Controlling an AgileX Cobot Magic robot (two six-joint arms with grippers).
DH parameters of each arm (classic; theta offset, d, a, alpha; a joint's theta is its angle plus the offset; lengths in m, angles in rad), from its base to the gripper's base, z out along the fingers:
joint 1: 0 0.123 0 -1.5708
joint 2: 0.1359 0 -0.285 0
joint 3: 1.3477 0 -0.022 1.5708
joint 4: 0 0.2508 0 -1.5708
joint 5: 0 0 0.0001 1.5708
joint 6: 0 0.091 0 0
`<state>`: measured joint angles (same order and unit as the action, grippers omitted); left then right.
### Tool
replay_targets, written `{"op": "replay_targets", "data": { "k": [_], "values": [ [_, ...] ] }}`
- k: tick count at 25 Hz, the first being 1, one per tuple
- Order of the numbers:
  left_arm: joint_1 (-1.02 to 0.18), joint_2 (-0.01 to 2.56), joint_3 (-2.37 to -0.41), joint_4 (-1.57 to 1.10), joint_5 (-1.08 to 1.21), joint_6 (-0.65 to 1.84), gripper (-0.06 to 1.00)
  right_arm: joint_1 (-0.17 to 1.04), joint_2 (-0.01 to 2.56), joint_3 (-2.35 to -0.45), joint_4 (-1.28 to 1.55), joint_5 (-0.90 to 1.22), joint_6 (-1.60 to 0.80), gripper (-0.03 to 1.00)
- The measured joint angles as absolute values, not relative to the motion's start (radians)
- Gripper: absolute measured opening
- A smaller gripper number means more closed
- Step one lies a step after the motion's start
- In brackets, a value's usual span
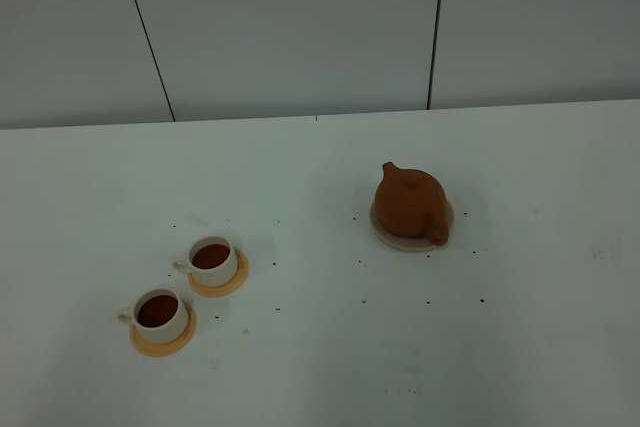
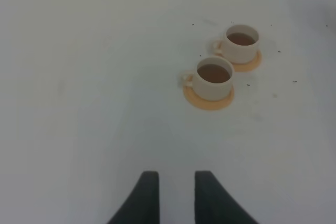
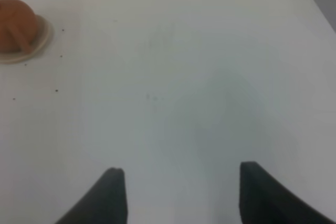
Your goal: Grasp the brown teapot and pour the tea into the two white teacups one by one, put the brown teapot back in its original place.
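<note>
The brown teapot [image 1: 410,202] sits upright on its original place, a beige coaster [image 1: 398,239], right of the table's middle. The two white teacups [image 1: 212,259] [image 1: 160,314] stand on orange saucers at the front left, each holding dark tea. Neither gripper shows in the high view. In the left wrist view my left gripper [image 2: 176,184] hovers short of the teacups [image 2: 213,77] [image 2: 242,41], its fingers close together and empty. In the right wrist view my right gripper [image 3: 181,182] is wide open and empty, well away from the teapot [image 3: 16,24].
The white table [image 1: 320,367] carries small dark specks around the teapot and cups. A grey panelled wall [image 1: 300,27] runs behind the table's back edge. The table's right edge [image 3: 315,1] shows in the right wrist view.
</note>
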<state>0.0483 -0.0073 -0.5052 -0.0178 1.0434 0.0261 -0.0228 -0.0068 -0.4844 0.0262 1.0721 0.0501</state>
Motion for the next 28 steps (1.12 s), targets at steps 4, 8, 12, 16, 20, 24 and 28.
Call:
{"op": "replay_targets", "data": {
  "k": [4, 8, 12, 16, 20, 24, 28],
  "values": [
    [0.048, -0.007, -0.505, -0.018, 1.043, 0.026, 0.24, -0.023, -0.007, -0.484, 0.026, 1.072, 0.052, 0.46],
    [0.048, -0.007, -0.505, -0.018, 1.043, 0.026, 0.24, -0.023, -0.007, -0.484, 0.026, 1.071, 0.052, 0.46],
    [0.048, -0.007, -0.505, -0.018, 1.043, 0.026, 0.24, -0.023, -0.007, -0.484, 0.026, 1.070, 0.052, 0.46],
    [0.048, -0.007, -0.505, -0.018, 1.043, 0.026, 0.24, -0.023, -0.007, -0.484, 0.026, 1.070, 0.053, 0.46],
    [0.048, -0.007, -0.505, -0.018, 1.043, 0.026, 0.24, -0.023, -0.007, -0.484, 0.026, 1.070, 0.053, 0.46],
    [0.048, -0.007, -0.505, -0.018, 1.043, 0.024, 0.24, -0.023, -0.007, -0.484, 0.026, 1.070, 0.053, 0.46],
    [0.048, -0.007, -0.505, -0.018, 1.043, 0.025, 0.24, -0.023, -0.007, -0.484, 0.026, 1.070, 0.053, 0.46]
  ]
}}
